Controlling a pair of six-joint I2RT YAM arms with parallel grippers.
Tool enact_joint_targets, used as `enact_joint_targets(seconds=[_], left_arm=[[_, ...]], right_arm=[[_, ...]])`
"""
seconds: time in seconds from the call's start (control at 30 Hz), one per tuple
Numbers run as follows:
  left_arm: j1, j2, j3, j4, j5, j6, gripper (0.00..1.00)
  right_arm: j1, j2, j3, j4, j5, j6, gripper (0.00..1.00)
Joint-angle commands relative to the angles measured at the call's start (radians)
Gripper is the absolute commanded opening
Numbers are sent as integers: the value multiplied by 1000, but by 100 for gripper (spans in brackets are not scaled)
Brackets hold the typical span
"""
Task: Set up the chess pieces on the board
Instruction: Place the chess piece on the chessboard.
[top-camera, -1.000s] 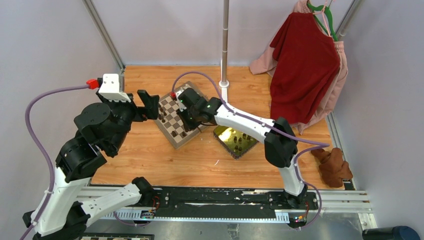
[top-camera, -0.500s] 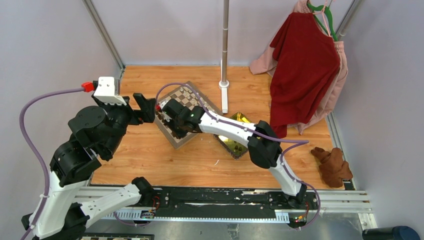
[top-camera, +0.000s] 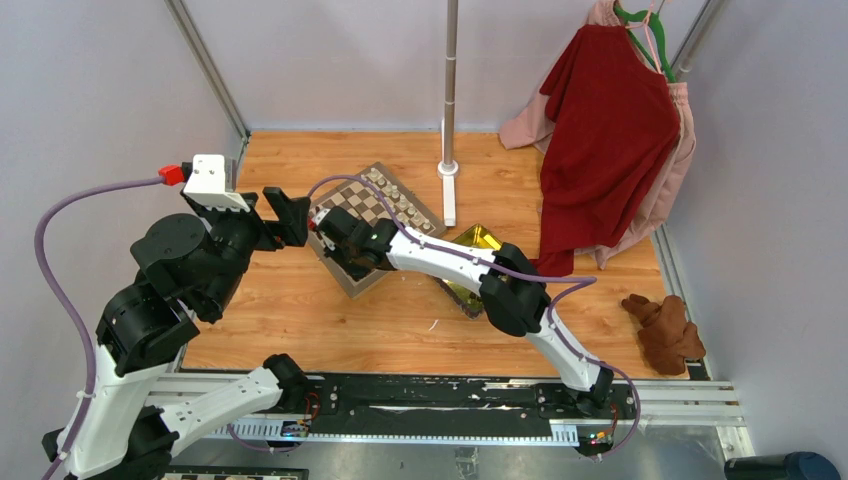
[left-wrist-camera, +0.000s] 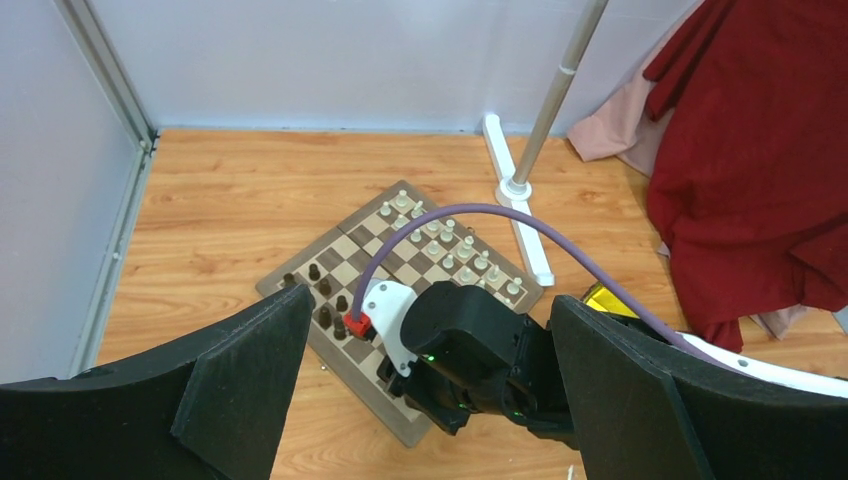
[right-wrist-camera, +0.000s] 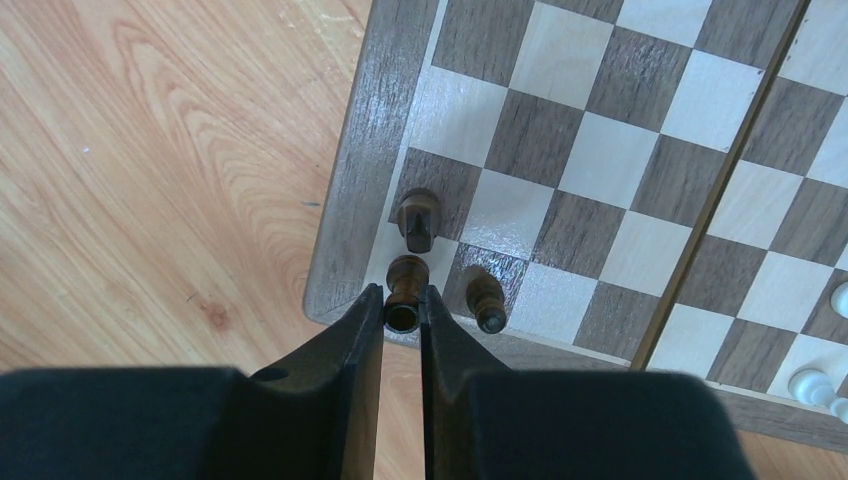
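Wooden surface (top-camera: 400, 320), walled in on three sides. Red garment (top-camera: 610, 130) hangs at far right, pole (top-camera: 450, 90) stands at far middle. Brown cloth (top-camera: 665, 330) lies at the right edge.

Board (top-camera: 375, 205) lies mid-surface, turned cornerwise. Yellow tray (top-camera: 478, 240) is just right of it, partly hidden under the right arm.

Left hand (left-wrist-camera: 430, 305): fingers wide apart, holding nothing, touching nothing. It hangs above the surface just left of the board, and its camera looks over the board.

Right hand (right-wrist-camera: 402, 310): fingers nearly together, clamped on one dark piece (right-wrist-camera: 404, 290), a pad on each side of it. It sits over the board's near corner, low. The held piece is at the corner square, right by the rim; cannot tell if it touches the board.

Two more dark pieces (right-wrist-camera: 418, 220) stand close by, one on the next square beyond the fingertips, one just to the right of them. In the left wrist view a few more stand along that same left side.

White pieces (left-wrist-camera: 445, 245) stand in two rows along the far right side of the board, well apart from the right hand.
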Motion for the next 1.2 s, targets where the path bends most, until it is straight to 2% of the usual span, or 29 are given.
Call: enact_joint_targets(seconds=[0.0, 0.2, 0.27, 0.37, 0.43, 0.87, 1.17], left_arm=[[8, -5, 9, -14, 18, 6, 95], [8, -2, 8, -13, 21, 8, 95], [8, -3, 5, -13, 21, 8, 95], [8, -4, 0, -13, 23, 5, 96], [8, -4, -2, -13, 22, 3, 96], [8, 5, -16, -4, 23, -21, 96], [8, 11, -17, 27, 3, -28, 96]], right_arm=[[13, 30, 48, -32, 27, -20, 0], [13, 34, 45, -35, 26, -21, 3], [13, 33, 42, -35, 22, -23, 9], [13, 28, 41, -32, 13, -26, 24], [13, 25, 41, -32, 12, -30, 30], [12, -37, 19, -30, -2, -63, 33], [13, -206, -72, 19, 17, -101, 35]])
